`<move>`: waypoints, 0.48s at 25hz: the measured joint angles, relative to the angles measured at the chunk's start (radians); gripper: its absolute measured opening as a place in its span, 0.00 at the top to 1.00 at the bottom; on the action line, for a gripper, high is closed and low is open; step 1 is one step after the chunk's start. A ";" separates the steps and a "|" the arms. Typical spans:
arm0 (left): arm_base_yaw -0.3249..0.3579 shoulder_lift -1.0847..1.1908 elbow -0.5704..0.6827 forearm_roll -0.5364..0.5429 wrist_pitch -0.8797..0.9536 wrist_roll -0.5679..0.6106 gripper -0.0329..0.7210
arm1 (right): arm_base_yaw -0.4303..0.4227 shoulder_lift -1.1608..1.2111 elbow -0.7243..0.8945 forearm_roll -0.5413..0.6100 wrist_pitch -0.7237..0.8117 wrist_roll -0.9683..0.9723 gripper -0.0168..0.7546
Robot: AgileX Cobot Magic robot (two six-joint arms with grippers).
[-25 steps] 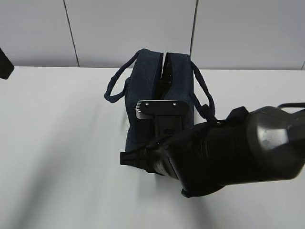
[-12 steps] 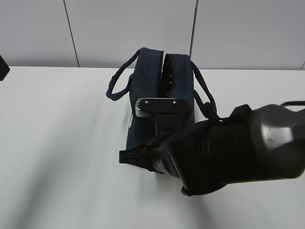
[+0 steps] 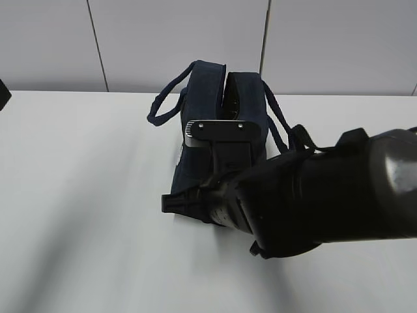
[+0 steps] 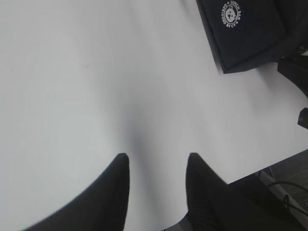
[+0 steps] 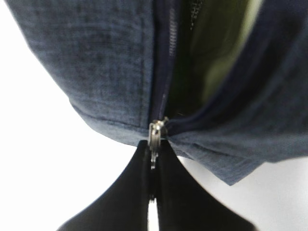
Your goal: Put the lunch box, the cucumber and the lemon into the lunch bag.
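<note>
Bag: the navy lunch bag (image 3: pixel 212 130) stands on the white table (image 3: pixel 85 195), toward the back, near the grey wall (image 3: pixel 176 39); a loop handle hangs off each side.
Zip: the top is parted, a dark gap running along the bag's length, with a pale greenish inside showing through it in the right wrist view (too blurred to name anything in there).
Right end effector (image 5: pixel 152 163): clenched on the metal zip pull (image 5: pixel 155 137) at the bag's near end, fingers pressed together around it.
Right arm: its black bulk hides much of the bag's near end in the exterior view.
Left end effector (image 4: pixel 157 166): released, fingers apart and holding nothing, over bare table and well apart from the bag.
Logo: a round white print (image 4: pixel 231 14) on the bag's side, seen from the left wrist.
</note>
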 joint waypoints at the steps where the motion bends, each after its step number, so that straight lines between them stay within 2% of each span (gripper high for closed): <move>1: 0.000 0.000 0.000 0.000 0.000 0.000 0.60 | 0.000 -0.005 0.000 0.002 0.000 -0.007 0.98; 12: 0.000 0.000 0.000 0.000 0.002 0.001 0.60 | 0.000 -0.045 0.000 0.004 -0.032 -0.073 0.98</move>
